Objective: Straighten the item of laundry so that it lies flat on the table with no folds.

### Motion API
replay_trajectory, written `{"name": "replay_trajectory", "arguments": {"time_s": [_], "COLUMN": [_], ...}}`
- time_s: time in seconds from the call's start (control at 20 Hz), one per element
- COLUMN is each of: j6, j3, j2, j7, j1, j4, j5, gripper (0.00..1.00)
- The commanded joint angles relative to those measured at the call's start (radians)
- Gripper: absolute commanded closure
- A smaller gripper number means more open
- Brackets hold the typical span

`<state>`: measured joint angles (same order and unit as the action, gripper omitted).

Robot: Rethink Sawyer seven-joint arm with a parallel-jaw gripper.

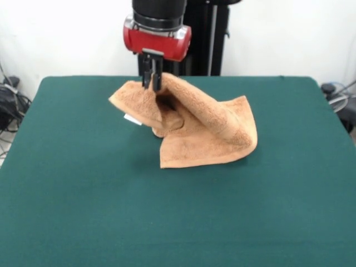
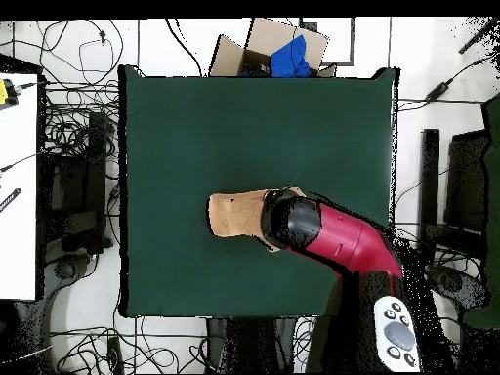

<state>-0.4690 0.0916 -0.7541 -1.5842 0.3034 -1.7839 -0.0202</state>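
Note:
The light-orange towel (image 1: 206, 125) lies crumpled on the dark green table (image 1: 83, 194), a little beyond the middle in the front view. My gripper (image 1: 151, 83) is shut on the towel's upper edge and holds that part lifted, so the cloth drapes down to the table in folds. A tiny white tag (image 1: 132, 119) hangs at the towel's left side. In the overhead view the towel (image 2: 234, 216) shows left of the red arm (image 2: 342, 244), which hides the gripper and part of the cloth.
A cardboard box (image 2: 264, 49) with a blue thing in it stands off the table's far edge in the overhead view. Cables lie on the floor around the table. A white bench (image 2: 18, 186) stands at the left.

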Motion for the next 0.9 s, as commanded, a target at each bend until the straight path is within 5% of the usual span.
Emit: {"name": "replay_trajectory", "arguments": {"time_s": [0.05, 0.9], "j6": [0.143, 0.194], "j3": [-0.093, -0.072], "j2": [0.075, 0.087], "j7": [-0.098, -0.132], "j1": [-0.008, -0.037], "j4": [-0.101, -0.124], "j5": [0.071, 0.081], "gripper": [1.00, 1.00]}}
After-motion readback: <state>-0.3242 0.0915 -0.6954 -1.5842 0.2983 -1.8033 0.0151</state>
